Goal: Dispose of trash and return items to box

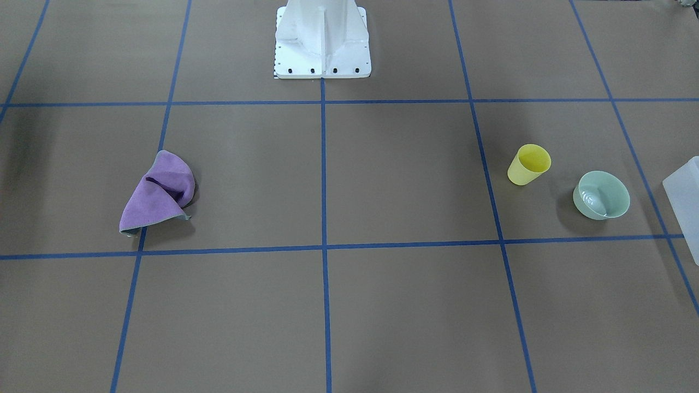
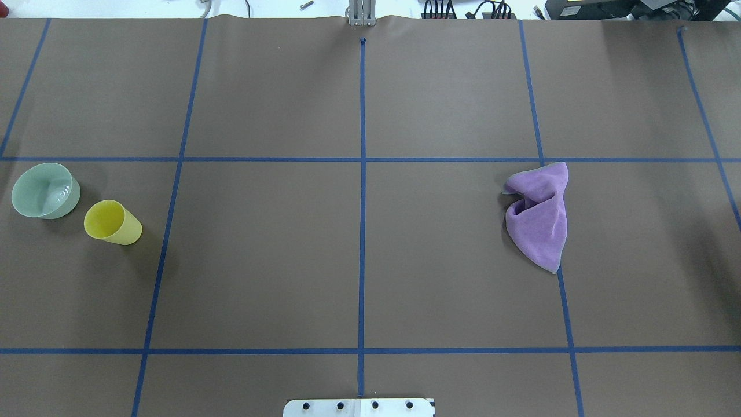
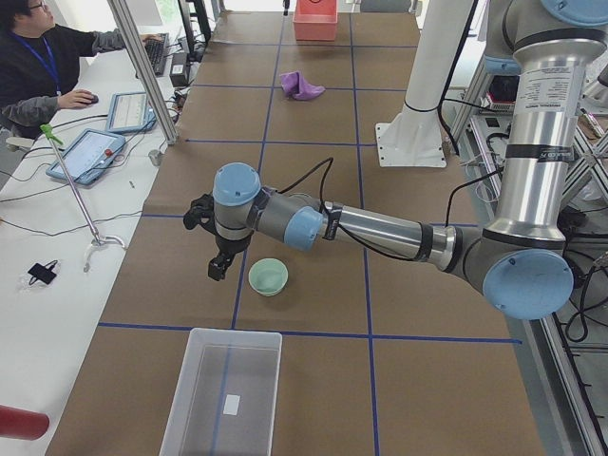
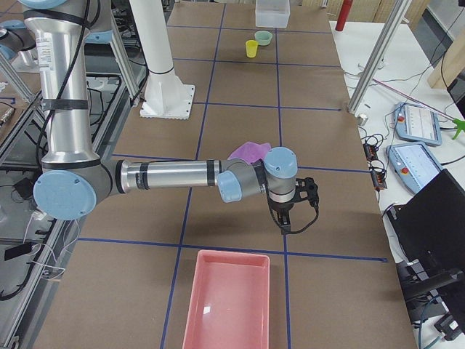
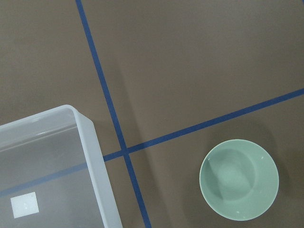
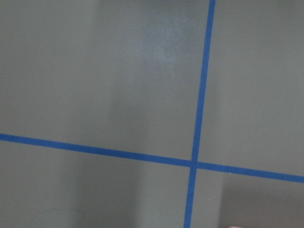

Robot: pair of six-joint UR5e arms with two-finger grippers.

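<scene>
- Green bowl (image 1: 601, 195): upright on table, out front of white base (image 1: 322, 41), well off to robot's L.
- Yellow cup (image 1: 528, 164): upright, just beside bowl, not touching, on the side nearer base.
- Purple cloth (image 1: 158, 191): crumpled heap, out front of base, well off to robot's R, overlapping a tape line.
- Clear box (image 3: 182, 399): further L from base than bowl, at table's end; white label on its floor.
- Pink tray (image 4: 231, 252): opp. end, further R from base than cloth.
- L gripper (image 3: 217, 274): fingers pointing down, above table just beside bowl, on the side away from base. Seen from a side cam only; jaws are parted wide. Its wrist cam looks down on bowl + box corner.
- R gripper (image 4: 283, 222): fingers down, past cloth from base, btwn cloth and tray. Jaws wide open too. Its wrist cam shows only table + tape cross.
- Table (image 2: 260, 260): brown paper w/ blue tape grid.
- Operator (image 3: 47, 66): seated at side desk, across table from base.
</scene>
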